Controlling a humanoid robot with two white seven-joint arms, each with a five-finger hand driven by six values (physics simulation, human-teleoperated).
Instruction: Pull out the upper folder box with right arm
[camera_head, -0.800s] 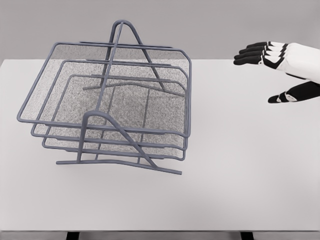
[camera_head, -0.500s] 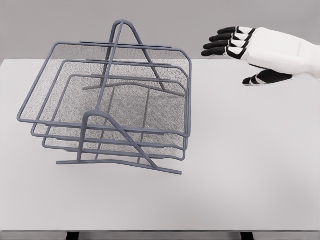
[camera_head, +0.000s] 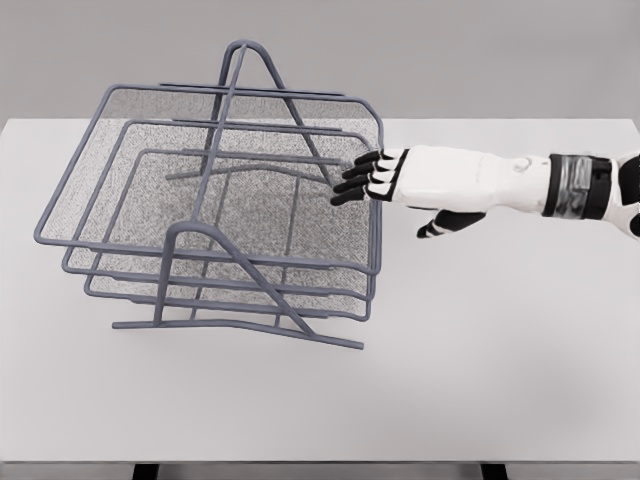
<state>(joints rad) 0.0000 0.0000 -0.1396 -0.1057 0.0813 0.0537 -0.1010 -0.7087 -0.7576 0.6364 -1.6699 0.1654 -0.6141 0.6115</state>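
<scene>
Your right hand (camera_head: 400, 180) has swung in from the far right, fingers (camera_head: 352, 185) outstretched and holding nothing, reaching over the right rim of the upper folder box (camera_head: 225, 180), which sits atop the three-tier rack (camera_head: 240, 290).

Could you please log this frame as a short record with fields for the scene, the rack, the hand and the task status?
surface: white table
rack: grey wire rack, three mesh trays stacked in a frame
upper tray: seated in the rack, not pulled out
right hand: fingers extended, fingertips at the upper tray's right rim, nothing grasped
left arm: not in view
</scene>
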